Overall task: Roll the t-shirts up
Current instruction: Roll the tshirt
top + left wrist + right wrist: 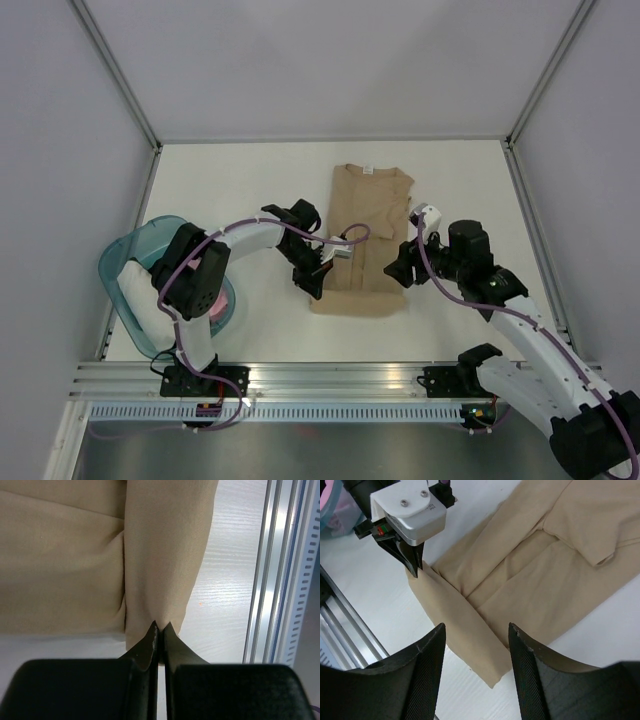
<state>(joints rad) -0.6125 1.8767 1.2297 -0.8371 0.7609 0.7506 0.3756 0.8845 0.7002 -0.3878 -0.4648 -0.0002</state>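
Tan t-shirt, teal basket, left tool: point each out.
tan t-shirt (375, 205), top view, on its chest
teal basket (120, 250), top view, on its rim
left tool (161, 625), left wrist view, between its shut tips

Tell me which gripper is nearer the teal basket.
Left. The left gripper pinches the tan t-shirt at the edge facing the teal basket; the right gripper hangs open over the shirt's opposite side, farther away.

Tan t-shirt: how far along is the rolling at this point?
Done: a pink bundle sits in the teal basket, and the tan t-shirt lies folded into a narrow strip, sleeves in. In hand: the left gripper is shut on a near hem corner, where one flap is turned over; the right gripper hangs open above that flap. Left: almost the whole roll, up to the collar.
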